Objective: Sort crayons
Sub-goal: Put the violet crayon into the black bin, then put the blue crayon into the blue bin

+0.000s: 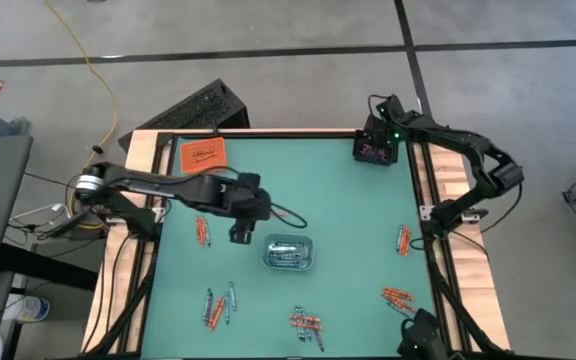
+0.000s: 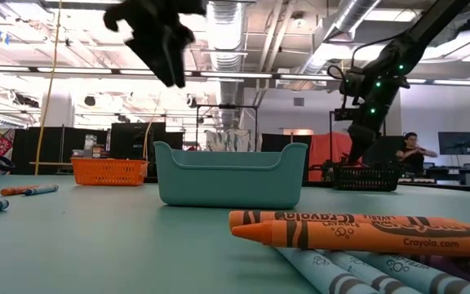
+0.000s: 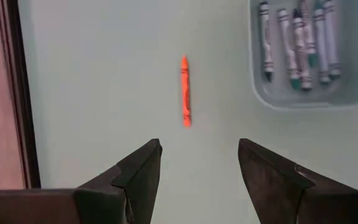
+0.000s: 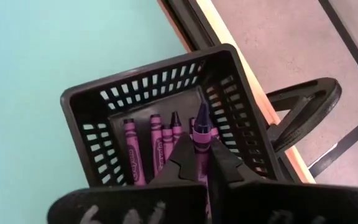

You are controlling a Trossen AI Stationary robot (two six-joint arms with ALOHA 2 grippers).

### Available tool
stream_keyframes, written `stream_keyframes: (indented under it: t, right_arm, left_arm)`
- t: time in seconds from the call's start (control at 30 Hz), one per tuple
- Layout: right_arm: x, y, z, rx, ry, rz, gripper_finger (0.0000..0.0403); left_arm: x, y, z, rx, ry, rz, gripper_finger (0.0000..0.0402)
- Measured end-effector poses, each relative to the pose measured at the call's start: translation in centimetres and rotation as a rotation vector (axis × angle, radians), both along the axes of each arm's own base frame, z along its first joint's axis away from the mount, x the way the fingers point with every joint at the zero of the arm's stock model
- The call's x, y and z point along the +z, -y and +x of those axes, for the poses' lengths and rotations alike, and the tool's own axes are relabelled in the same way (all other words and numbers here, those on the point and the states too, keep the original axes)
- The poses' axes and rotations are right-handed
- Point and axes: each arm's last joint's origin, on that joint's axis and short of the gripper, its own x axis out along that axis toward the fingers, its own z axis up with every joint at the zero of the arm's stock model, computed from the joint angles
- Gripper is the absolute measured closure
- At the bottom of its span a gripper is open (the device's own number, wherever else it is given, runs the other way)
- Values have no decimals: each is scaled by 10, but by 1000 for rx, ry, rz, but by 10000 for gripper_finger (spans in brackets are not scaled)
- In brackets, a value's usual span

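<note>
My left gripper [image 1: 243,232] is open and empty above the green table, between a few orange crayons [image 1: 201,230] and the clear-grey tray [image 1: 288,252]. One orange crayon [image 3: 184,99] lies flat on the table ahead of its fingertips [image 3: 199,149]. The tray [image 3: 303,93] holds several grey-blue crayons [image 3: 300,43]. My right gripper [image 1: 376,150] is at the far right corner over the black tray [image 4: 92,124], shut on a purple crayon [image 4: 202,127]. Several purple crayons [image 4: 145,149] lie in that tray. My right gripper pinches the purple crayon between its two fingers [image 4: 182,152], which come from above, pointing down into the black tray. The crayon lies along the fingers, and its pointed end [image 4: 202,115] sticks out past the fingertips. It is lifted clear of the crayons in the tray.
An orange tray [image 1: 204,154] stands at the far left. Loose crayons lie in groups near the front left [image 1: 218,305], front middle [image 1: 306,322], front right [image 1: 398,297] and the right edge [image 1: 404,238]. A wooden rim [image 1: 138,250] runs around the table.
</note>
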Motion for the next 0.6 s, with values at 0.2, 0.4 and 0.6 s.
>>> stream_keyframes:
  t: [0.2, 0.4, 0.6]
  right_arm:
    - [-2, -4, -2, 0, -26, 40, 367]
    - [-2, -4, -2, -1, -29, 45, 338]
    - [-2, -6, 0, 10, -31, 46, 335]
  left_arm:
    - [13, 12, -29, 70, -53, -43, 198]
    - [16, 30, -51, 137, -127, -10, 198]
    - [15, 52, -68, 197, -168, 39, 198]
